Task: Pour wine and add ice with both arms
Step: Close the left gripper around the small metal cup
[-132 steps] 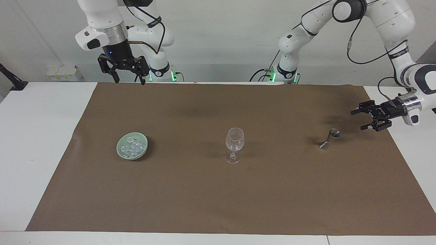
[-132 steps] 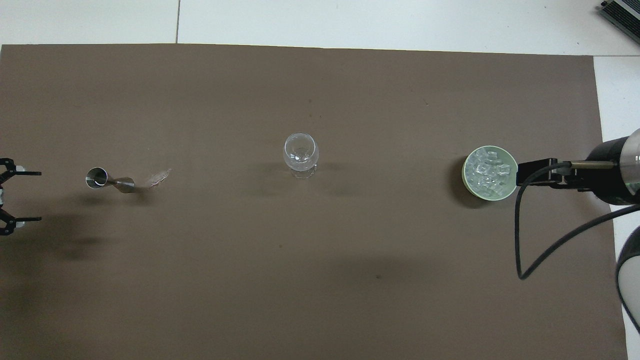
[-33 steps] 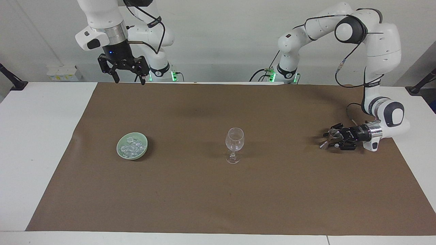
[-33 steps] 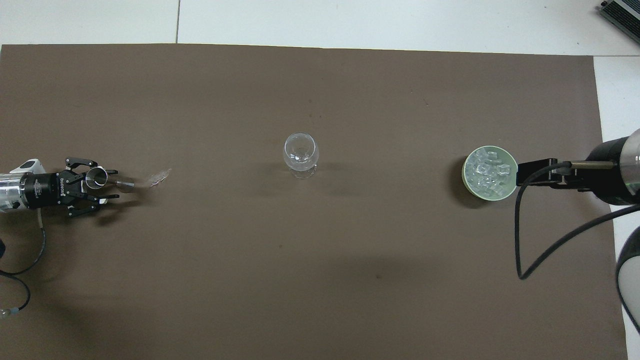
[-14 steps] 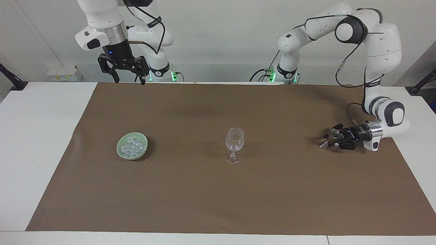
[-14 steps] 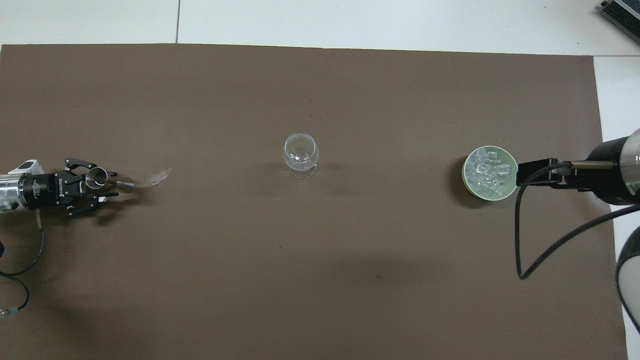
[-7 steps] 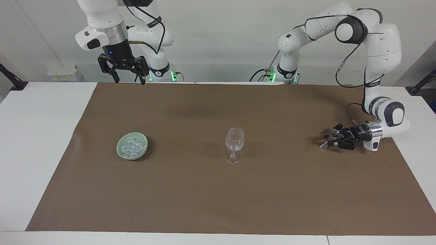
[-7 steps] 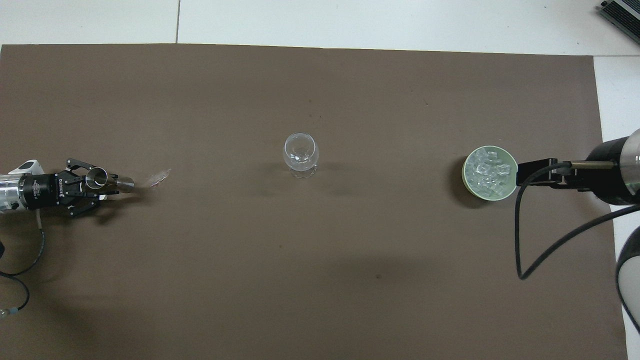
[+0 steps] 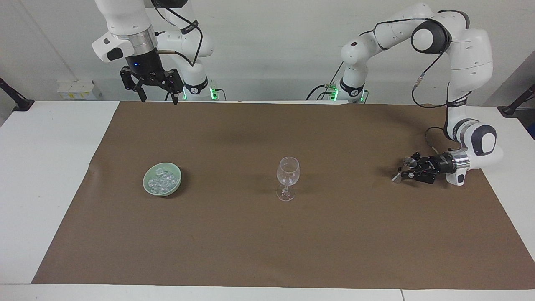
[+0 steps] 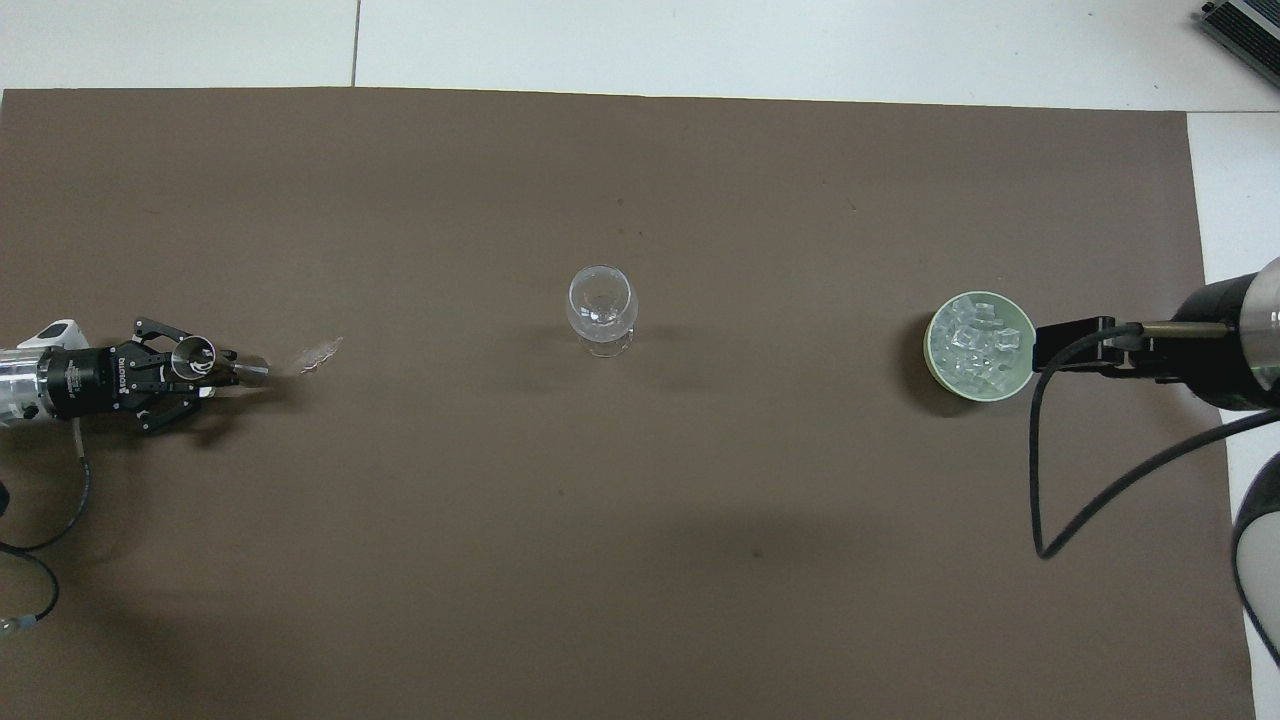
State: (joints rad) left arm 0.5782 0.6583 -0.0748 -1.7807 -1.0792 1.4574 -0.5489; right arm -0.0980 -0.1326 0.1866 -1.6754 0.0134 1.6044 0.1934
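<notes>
Both arms matter: left gripper (image 9: 404,172), right of frame, has its jaws clamped on the steel jigger (image 9: 402,170)—lift level. Right gripper (image 9: 153,90), jaws wide, empty, waits upper left.

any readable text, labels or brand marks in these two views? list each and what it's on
Left claw: white lettering along its black body in the overhead view, too small to read.
Yellowish patches on the white boxes by the wall, past the right arm's end of the table: possibly labels, too blurred to read.
Stemmed glass, green bowl, metal jigger, brown mat: no text visible.
</notes>
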